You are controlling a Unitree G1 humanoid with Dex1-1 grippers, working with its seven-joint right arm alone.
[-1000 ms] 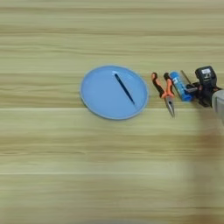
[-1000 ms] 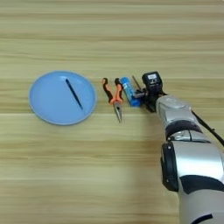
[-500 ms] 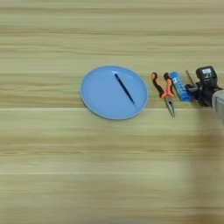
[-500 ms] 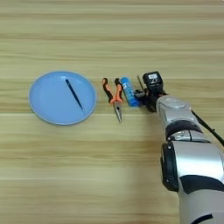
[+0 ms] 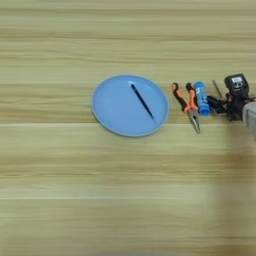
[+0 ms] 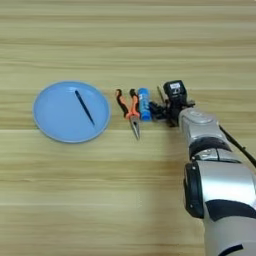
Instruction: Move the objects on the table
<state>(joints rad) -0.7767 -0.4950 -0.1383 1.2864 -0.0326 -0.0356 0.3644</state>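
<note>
A round light-blue plate lies left of the table's middle, and a thin black stick rests slantwise on it. Right of the plate lie orange-handled pliers with their tips toward me. A blue cylinder lies right beside them. My right gripper sits low on the table, just right of the cylinder and close against it. A thin dark rod pokes out behind the gripper. My silver forearm comes in from the bottom right.
The wooden table fills both views, with horizontal grain stripes. A black cable runs along the right side of my forearm.
</note>
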